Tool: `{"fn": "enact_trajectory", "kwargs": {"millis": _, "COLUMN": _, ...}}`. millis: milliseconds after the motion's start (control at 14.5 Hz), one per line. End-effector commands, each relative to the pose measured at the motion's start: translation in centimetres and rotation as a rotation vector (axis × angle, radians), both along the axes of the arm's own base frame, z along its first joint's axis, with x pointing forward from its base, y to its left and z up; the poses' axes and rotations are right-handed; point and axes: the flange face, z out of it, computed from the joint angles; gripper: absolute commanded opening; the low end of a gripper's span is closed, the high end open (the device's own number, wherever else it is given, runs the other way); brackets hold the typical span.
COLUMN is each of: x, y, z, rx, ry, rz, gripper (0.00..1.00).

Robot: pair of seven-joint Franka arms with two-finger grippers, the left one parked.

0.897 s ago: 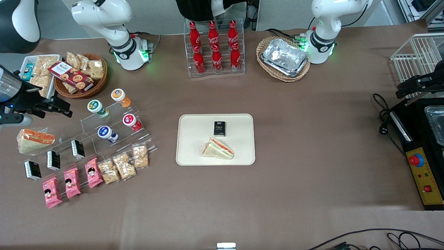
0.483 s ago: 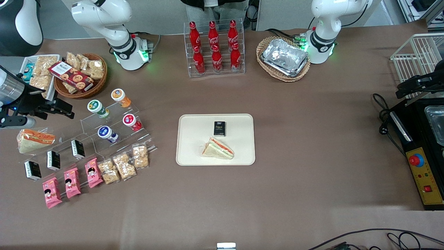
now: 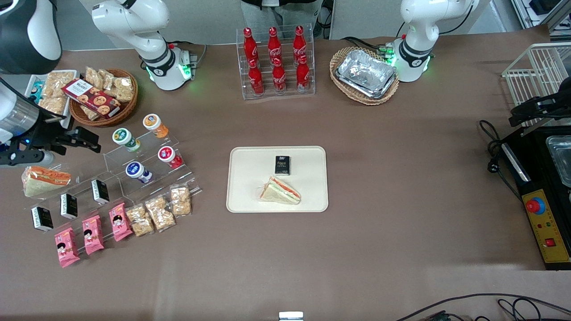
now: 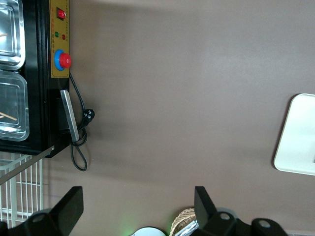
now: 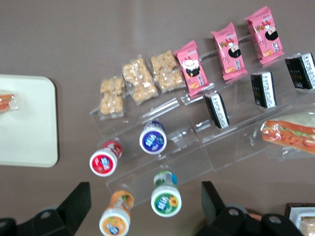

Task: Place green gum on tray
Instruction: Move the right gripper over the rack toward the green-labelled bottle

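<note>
The green gum (image 3: 125, 137) stands on the upper step of a clear acrylic rack (image 3: 147, 169), beside the orange-bodied bottle (image 3: 155, 125). It also shows in the right wrist view (image 5: 166, 196), lid up, between the lines of my two fingers. My gripper (image 3: 91, 140) hovers above the table a short way from the gum, toward the working arm's end; it is open and empty (image 5: 145, 209). The cream tray (image 3: 250, 178) lies mid-table and holds a wrapped sandwich (image 3: 280, 191) and a small black box (image 3: 282, 165). One end of the tray shows in the right wrist view (image 5: 24, 128).
The rack also carries red (image 3: 168, 156) and blue (image 3: 137, 171) bottles, black boxes (image 3: 100, 191), pink packets (image 3: 93, 234) and cracker packs (image 3: 156, 213). A sandwich (image 3: 44, 179) lies under my arm. A snack basket (image 3: 105, 96), cola rack (image 3: 275, 62) and foil tray (image 3: 366, 73) stand farther back.
My gripper has hardly moved. Nothing on the table has moved.
</note>
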Motion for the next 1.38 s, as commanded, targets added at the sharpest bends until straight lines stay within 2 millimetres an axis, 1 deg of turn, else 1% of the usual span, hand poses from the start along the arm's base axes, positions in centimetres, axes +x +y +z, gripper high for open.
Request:
{"fn": "enact_trajectory", "kwargs": {"millis": 0, "x": -6.0, "y": -2.9, "z": 0.7, "rx": 0.039, "ry": 0.001, "rz": 0.022, "gripper": 1.00}}
{"fn": "enact_trajectory", "kwargs": {"millis": 138, "x": -10.4, "y": -3.2, "z": 0.7, "rx": 0.027, "ry": -0.019, "rz": 0.038, "gripper": 1.00}}
{"fn": "enact_trajectory", "kwargs": {"millis": 207, "x": -12.3, "y": -3.2, "z": 0.6, "rx": 0.028, "ry": -0.020, "rz": 0.043, "gripper": 1.00}}
{"fn": "enact_trajectory", "kwargs": {"millis": 276, "x": -13.2, "y": -3.1, "z": 0.4, "rx": 0.030, "ry": -0.017, "rz": 0.036, "gripper": 1.00}}
{"fn": "enact_trajectory", "kwargs": {"millis": 483, "x": -13.5, "y": -3.0, "z": 0.2, "rx": 0.031, "ry": -0.003, "rz": 0.030, "gripper": 1.00}}
{"fn": "enact_trajectory", "kwargs": {"millis": 621, "x": -13.4, "y": -3.0, "z": -0.2, "rx": 0.031, "ry": -0.003, "rz": 0.027, "gripper": 1.00}}
{"fn": "enact_trajectory", "kwargs": {"millis": 690, "x": -13.3, "y": -2.9, "z": -1.3, "rx": 0.031, "ry": 0.003, "rz": 0.028, "gripper": 1.00}}
{"fn": "enact_trajectory", "kwargs": {"millis": 966, "x": -13.1, "y": -2.7, "z": -8.4, "rx": 0.033, "ry": 0.009, "rz": 0.022, "gripper": 1.00}}
{"fn": "enact_trajectory", "kwargs": {"millis": 1034, "x": -13.1, "y": -3.2, "z": -10.3, "rx": 0.031, "ry": 0.015, "rz": 0.005, "gripper": 1.00}}
{"fn": "enact_trajectory", "kwargs": {"millis": 1103, "x": -13.3, "y": -3.3, "z": -11.9, "rx": 0.030, "ry": 0.010, "rz": 0.001, "gripper": 1.00}}
{"fn": "enact_trajectory", "kwargs": {"millis": 1241, "x": -13.9, "y": -3.0, "z": -14.6, "rx": 0.030, "ry": -0.004, "rz": 0.001, "gripper": 1.00}}
{"fn": "enact_trajectory", "kwargs": {"millis": 1310, "x": -14.0, "y": -3.0, "z": -15.5, "rx": 0.029, "ry": -0.014, "rz": 0.001, "gripper": 1.00}}
